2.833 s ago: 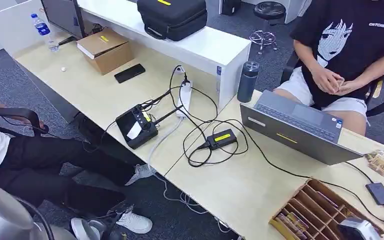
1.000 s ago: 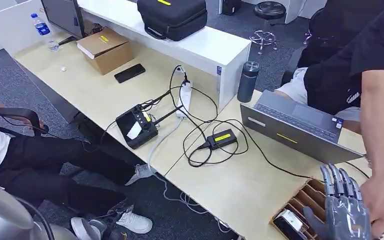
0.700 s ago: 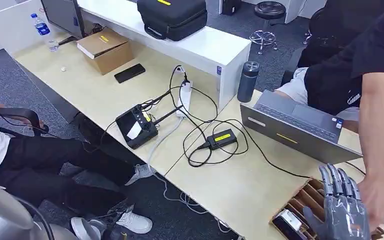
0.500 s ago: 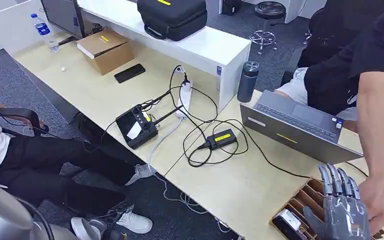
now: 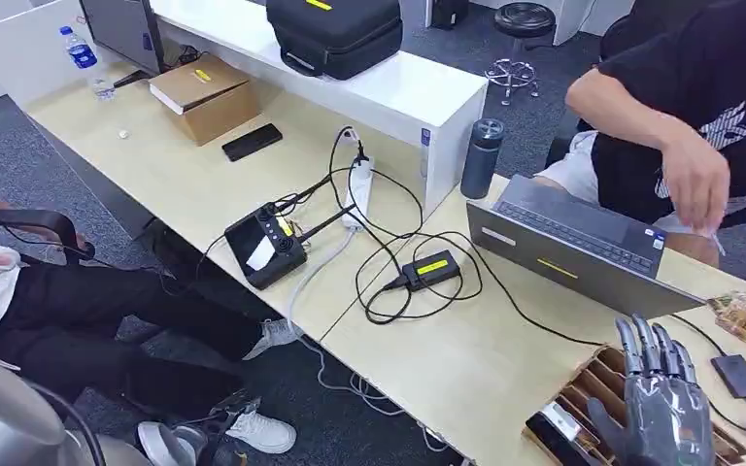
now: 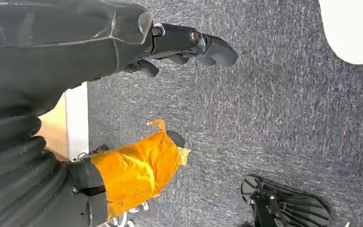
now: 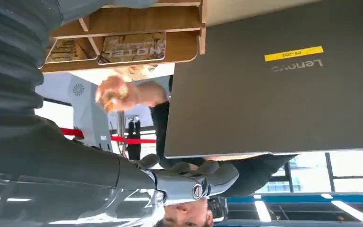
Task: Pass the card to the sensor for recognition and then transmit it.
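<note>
The right hand hangs over the wooden card rack at the counter's near edge, fingers straight, spread and pointing up, holding nothing. A second ago a person's arm reached down beside it; that arm has now pulled back toward the laptop, so the rack and the space by the hand are free again and, as I judge it, the pick can begin. The card lies in a slot of the rack, as the right wrist view shows, with another just beside it; it is not yet taken. Just beyond the hand lies the small dark sensor on its cable, with a patterned card a little farther off. The laptop stands close behind the rack and may crowd the lift. Farther out are a tangle of cables, a controller and a steel bottle. The left hand hangs over grey carpet, fingers loosely curled, empty.
</note>
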You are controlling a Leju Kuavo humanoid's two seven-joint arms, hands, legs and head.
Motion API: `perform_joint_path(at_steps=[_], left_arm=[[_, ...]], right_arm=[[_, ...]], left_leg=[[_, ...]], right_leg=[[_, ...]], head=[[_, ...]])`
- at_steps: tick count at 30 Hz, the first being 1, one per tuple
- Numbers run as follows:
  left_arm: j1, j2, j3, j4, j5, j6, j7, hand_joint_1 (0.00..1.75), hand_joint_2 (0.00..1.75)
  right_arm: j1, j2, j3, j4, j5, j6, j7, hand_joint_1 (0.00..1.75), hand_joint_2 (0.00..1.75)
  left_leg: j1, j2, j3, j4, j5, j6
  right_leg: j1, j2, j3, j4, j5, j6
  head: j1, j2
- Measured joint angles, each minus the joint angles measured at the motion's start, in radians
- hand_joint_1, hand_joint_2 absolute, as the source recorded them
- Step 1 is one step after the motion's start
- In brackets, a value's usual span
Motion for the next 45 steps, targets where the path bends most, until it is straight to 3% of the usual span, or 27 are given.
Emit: perform_joint_path(at_steps=[10, 27, 29, 30, 31, 35, 45], left_arm=[[-0.001, 0.001, 0.000, 0.000, -0.007, -0.007, -0.002, 0.00, 1.75], [-0.001, 0.001, 0.000, 0.000, -0.011, -0.007, -0.001, 0.00, 1.75], [-0.001, 0.001, 0.000, 0.000, -0.011, -0.007, 0.000, 0.00, 1.75], [-0.001, 0.001, 0.000, 0.000, -0.011, -0.007, 0.000, 0.00, 1.75], [-0.001, 0.001, 0.000, 0.000, -0.011, -0.007, 0.000, 0.00, 1.75], [-0.001, 0.001, 0.000, 0.000, -0.010, -0.007, 0.000, 0.00, 1.75], [-0.001, 0.001, 0.003, 0.000, -0.010, -0.007, 0.003, 0.00, 1.75]], right_arm=[[-0.051, 0.006, -0.001, 0.067, 0.014, 0.025, 0.046, 0.00, 1.75], [-0.073, 0.008, -0.035, 0.121, 0.015, 0.025, 0.050, 0.03, 1.75], [-0.073, 0.008, -0.036, 0.121, 0.015, 0.024, 0.050, 0.77, 1.75], [-0.073, 0.008, -0.036, 0.121, 0.015, 0.024, 0.050, 1.29, 1.75], [-0.073, 0.008, -0.036, 0.121, 0.016, 0.024, 0.050, 1.41, 1.75], [-0.073, 0.008, -0.037, 0.127, 0.019, 0.024, 0.047, 1.66, 1.75], [-0.083, 0.008, -0.052, 0.201, 0.049, 0.011, 0.061, 1.75, 1.75]], left_leg=[[0.000, 0.000, 0.000, 0.000, 0.000, 0.000], [0.000, 0.000, 0.000, 0.000, 0.000, 0.000], [0.000, 0.000, 0.000, 0.000, 0.000, 0.000], [0.000, 0.000, 0.000, 0.000, 0.000, 0.000], [0.000, 0.000, 0.000, 0.000, 0.000, 0.000], [0.000, 0.000, 0.000, 0.000, 0.000, 0.000], [0.000, 0.000, 0.000, 0.000, 0.000, 0.000]], right_leg=[[0.000, 0.000, 0.000, 0.000, 0.000, 0.000], [0.000, 0.000, 0.000, 0.000, 0.000, 0.000], [0.000, 0.000, 0.000, 0.000, 0.000, 0.000], [0.000, 0.000, 0.000, 0.000, 0.000, 0.000], [0.000, 0.000, 0.000, 0.000, 0.000, 0.000], [0.000, 0.000, 0.000, 0.000, 0.000, 0.000], [0.000, 0.000, 0.000, 0.000, 0.000, 0.000]], head=[[0.000, 0.000], [0.000, 0.000], [0.000, 0.000], [0.000, 0.000], [0.000, 0.000], [0.000, 0.000], [0.000, 0.000]])
